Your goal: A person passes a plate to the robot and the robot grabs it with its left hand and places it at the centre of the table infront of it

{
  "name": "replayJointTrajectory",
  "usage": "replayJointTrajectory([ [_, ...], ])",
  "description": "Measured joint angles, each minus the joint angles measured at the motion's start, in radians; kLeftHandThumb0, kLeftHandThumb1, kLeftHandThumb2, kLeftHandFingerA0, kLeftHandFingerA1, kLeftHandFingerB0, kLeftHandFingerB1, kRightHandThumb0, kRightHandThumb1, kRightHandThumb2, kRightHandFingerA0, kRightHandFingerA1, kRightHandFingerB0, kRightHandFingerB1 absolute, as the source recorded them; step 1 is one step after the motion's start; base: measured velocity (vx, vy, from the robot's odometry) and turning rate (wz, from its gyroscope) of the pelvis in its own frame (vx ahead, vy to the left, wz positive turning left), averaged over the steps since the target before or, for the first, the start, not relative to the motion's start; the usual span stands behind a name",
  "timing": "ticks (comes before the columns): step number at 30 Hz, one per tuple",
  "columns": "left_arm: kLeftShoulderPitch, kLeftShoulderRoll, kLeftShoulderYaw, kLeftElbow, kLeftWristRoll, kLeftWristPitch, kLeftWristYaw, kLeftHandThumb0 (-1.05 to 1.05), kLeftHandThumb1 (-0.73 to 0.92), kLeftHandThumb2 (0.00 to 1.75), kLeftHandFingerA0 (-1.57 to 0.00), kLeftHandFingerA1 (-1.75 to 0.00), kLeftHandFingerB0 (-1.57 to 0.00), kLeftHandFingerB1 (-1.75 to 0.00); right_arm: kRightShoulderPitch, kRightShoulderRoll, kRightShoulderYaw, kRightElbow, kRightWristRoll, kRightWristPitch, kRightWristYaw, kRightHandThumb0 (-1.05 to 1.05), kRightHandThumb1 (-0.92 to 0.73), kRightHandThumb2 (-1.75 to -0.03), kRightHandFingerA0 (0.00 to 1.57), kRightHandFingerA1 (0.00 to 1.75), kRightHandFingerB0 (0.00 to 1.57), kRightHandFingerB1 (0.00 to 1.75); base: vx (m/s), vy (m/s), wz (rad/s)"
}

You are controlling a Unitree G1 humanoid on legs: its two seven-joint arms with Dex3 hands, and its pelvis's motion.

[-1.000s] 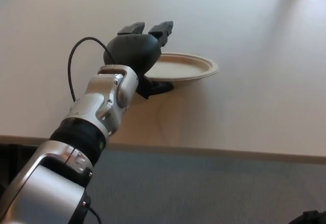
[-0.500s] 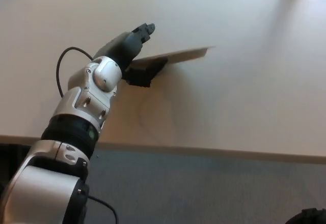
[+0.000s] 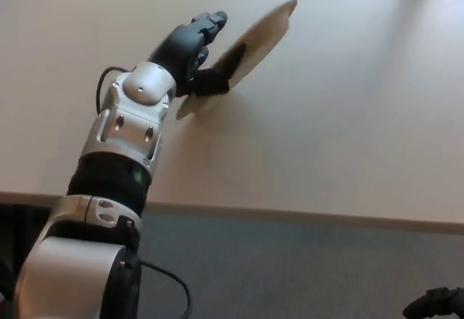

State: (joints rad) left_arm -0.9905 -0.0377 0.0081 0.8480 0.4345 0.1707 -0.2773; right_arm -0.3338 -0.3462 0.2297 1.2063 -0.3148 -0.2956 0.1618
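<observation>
Close to the camera, the big silver arm (image 3: 109, 188) comes in from the left and reaches out over the pale counter (image 3: 348, 138). A thin black wire (image 3: 101, 90) loops beside the wrist. At the bottom right corner a small dark shape pokes in; it may be the right hand, but I cannot tell how its fingers are set.

Farther out, the left hand (image 3: 196, 54) holds the plate (image 3: 254, 43). The thumb is under it and the two thick fingers (image 3: 210, 23) are above, stretched out, with a gap between them and the plate. The plate is up in the air and tipped a lot, with its far edge high and its near edge low.

What could go wrong? The hand only supports one edge, so the plate could slip out or swing. It is very slanted, so if it goes down like this, one edge might hit the counter first and it could flip or slide away. It needs to be level before the hand lets go.
</observation>
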Motion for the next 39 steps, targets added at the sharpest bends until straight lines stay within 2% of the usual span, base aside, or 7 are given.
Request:
replayJointTrajectory([
  [1, 0.0, 0.005, -0.037, -0.006, 0.015, 0.0, 0.002, -0.91, 0.5, 0.61, 0.0, 0.0, 0.0, 0.0, -0.001, 0.0, 0.0, 0.0, 0.0, 0.0, 0.002, -0.69, -0.8, -0.64, 0.67, 0.63, 0.57, 0.53, 0.0, 0.0, 0.0],
  [19, -0.012, 0.174, -0.617, -0.121, 0.297, -0.013, 0.077, -1.0, 0.6, 0.63, 0.0, 0.0, 0.0, 0.0, -0.057, -0.016, 0.009, -0.004, -0.004, 0.002, 0.031, -0.7, -0.79, -0.64, 0.7, 0.62, 0.57, 0.52, 0.0, 0.0, 0.0],
  [23, -0.021, 0.201, -0.614, -0.156, 0.307, -0.025, 0.091, -0.98, 0.68, 0.63, 0.0, 0.0, 0.0, 0.0, -0.06, -0.019, 0.011, -0.006, -0.004, 0.002, 0.042, -0.7, -0.79, -0.64, 0.69, 0.61, 0.56, 0.51, 0.0, 0.0, 0.0],
  [24, -0.018, 0.205, -0.603, -0.172, 0.306, -0.03, 0.102, -0.93, 0.56, 0.97, 0.0, -0.02, 0.0, -0.03, -0.06, -0.019, 0.011, -0.006, -0.004, 0.002, 0.044, -0.68, -0.79, -0.63, 0.72, 0.62, 0.56, 0.5, 0.0, 0.0, 0.0],
  [32, 0.094, 0.23, -0.498, -0.482, 0.288, -0.038, 0.12, -0.85, 0.51, 0.96, 0.0, -0.16, 0.0, -0.1, -0.061, -0.018, 0.009, -0.009, -0.002, 0.002, 0.046, -0.7, -0.79, -0.63, 0.74, 0.64, 0.59, 0.53, 0.0, 0.0, 0.0],
  [37, 0.203, 0.242, -0.449, -0.673, 0.28, -0.039, 0.117, -0.87, 0.59, 0.99, -0.01, -0.2, 0.0, -0.11, -0.061, -0.018, 0.01, -0.009, -0.002, 0.001, 0.046, -0.69, -0.8, -0.64, 0.75, 0.63, 0.59, 0.52, 0.0, 0.0, 0.0],
  [39, 0.245, 0.246, -0.433, -0.73, 0.274, -0.039, 0.116, -0.91, 0.64, 0.99, -0.09, -0.27, -0.08, -0.1, -0.061, -0.017, 0.01, -0.009, -0.001, 0.001, 0.046, -0.71, -0.8, -0.64, 0.75, 0.63, 0.59, 0.52, 0.0, 0.0, 0.0],
])
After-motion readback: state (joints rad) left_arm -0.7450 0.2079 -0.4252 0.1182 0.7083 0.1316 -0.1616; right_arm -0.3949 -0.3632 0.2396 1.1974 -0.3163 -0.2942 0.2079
